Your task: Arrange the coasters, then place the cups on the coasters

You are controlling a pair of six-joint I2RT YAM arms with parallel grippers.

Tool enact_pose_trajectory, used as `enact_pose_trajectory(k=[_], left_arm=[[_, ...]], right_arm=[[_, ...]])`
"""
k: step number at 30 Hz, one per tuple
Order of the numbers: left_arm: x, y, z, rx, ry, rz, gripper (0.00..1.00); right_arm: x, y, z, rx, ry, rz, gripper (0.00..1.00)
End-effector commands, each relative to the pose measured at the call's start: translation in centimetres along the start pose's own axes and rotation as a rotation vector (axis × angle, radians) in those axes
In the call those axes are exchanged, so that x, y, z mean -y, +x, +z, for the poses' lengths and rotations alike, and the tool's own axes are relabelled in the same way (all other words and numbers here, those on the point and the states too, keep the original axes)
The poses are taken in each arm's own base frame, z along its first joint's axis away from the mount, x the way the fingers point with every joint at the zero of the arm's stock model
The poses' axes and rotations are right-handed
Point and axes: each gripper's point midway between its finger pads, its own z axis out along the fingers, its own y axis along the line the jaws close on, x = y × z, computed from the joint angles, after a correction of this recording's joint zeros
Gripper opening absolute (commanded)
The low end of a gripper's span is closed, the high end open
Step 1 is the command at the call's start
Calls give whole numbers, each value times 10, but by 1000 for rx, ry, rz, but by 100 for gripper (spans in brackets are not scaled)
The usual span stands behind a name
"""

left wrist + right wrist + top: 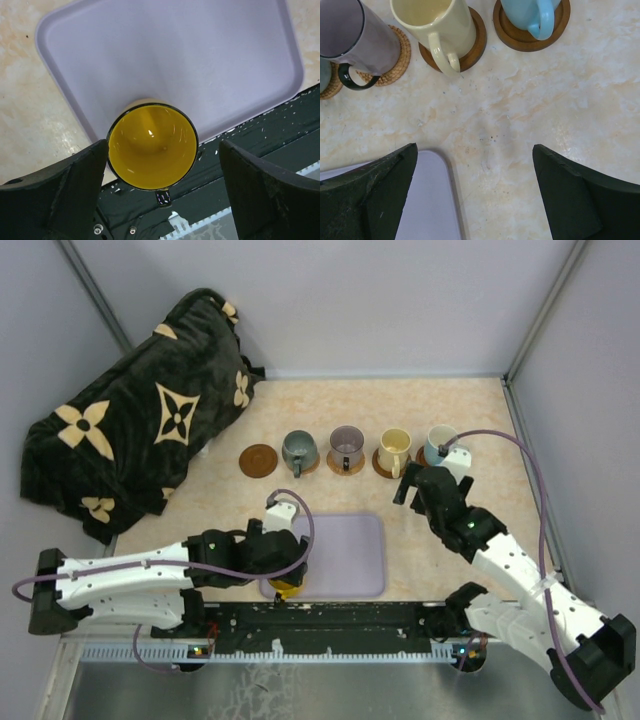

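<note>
Five brown coasters lie in a row at the back. The leftmost coaster [258,460] is bare. The others carry the grey-green cup [299,451], the purple-grey cup [347,446], the cream cup [394,451] and the light blue cup [440,443]. The yellow cup [152,146] stands upright at the near left corner of the lavender tray [170,55]. My left gripper [161,145] is open around it, with a gap on the right side. My right gripper [475,147] is open over bare table, short of the cream cup [437,25] and the light blue cup [530,15].
A dark blanket with tan flower shapes [130,430] is heaped at the back left. The black rail [340,618] runs along the near edge in front of the tray. Grey walls close in the table on three sides. A tray corner [427,200] lies under my right gripper's left finger.
</note>
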Motion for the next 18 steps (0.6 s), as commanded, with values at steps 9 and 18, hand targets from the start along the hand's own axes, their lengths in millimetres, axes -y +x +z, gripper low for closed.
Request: enact_pose_trajectory(k=[9, 18], left_arm=[[-6, 39, -11, -73, -145, -37, 97], [-11, 62, -10, -107, -154, -88, 85]], right_arm=[[5, -10, -9, 46, -9, 42, 97], [5, 3, -9, 13, -26, 68, 96]])
